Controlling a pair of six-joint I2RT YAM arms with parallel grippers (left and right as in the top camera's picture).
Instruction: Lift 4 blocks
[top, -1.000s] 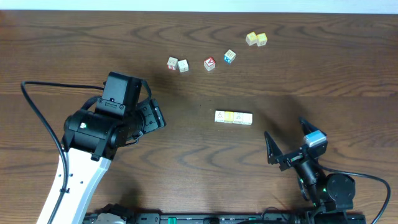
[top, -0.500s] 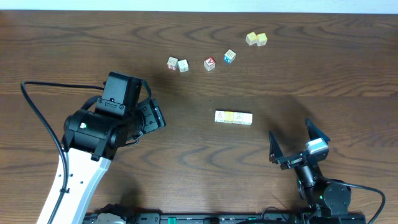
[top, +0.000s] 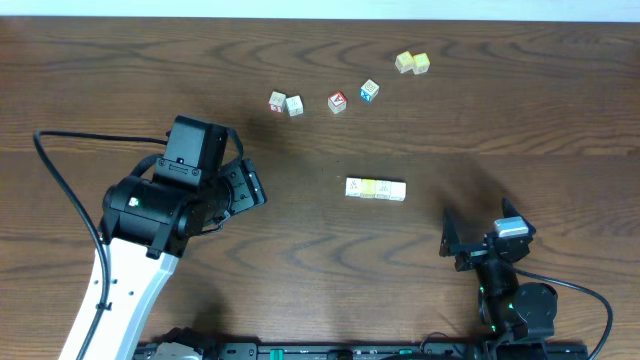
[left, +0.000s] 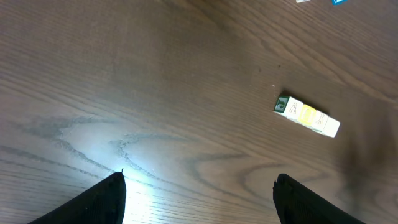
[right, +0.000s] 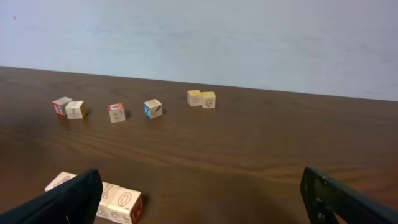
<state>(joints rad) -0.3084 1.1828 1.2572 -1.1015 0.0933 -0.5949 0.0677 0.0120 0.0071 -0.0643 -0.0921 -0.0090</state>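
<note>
The blocks (top: 375, 189) lie end to end in a short row at the table's middle, whitish tops with one yellow. In the left wrist view the row (left: 306, 115) sits far ahead to the right. My left gripper (top: 252, 188) hangs open left of the row, nothing between its fingers (left: 199, 179). My right gripper (top: 480, 230) stands open near the front edge, right of and nearer than the row. In its view (right: 200, 176) the row (right: 118, 202) shows at lower left, partly behind the left finger.
Toward the table's far side lie a whitish cube pair (top: 285, 103), a red-faced cube (top: 337, 102), a blue-faced cube (top: 369, 92) and a pale yellow pair (top: 412, 63). A black cable (top: 60, 180) loops left of the left arm. A pale wall (right: 199, 37) stands behind the table.
My right arm has drawn back toward the front edge and shifted slightly right, still open. The left arm and all the cubes have stayed put.
</note>
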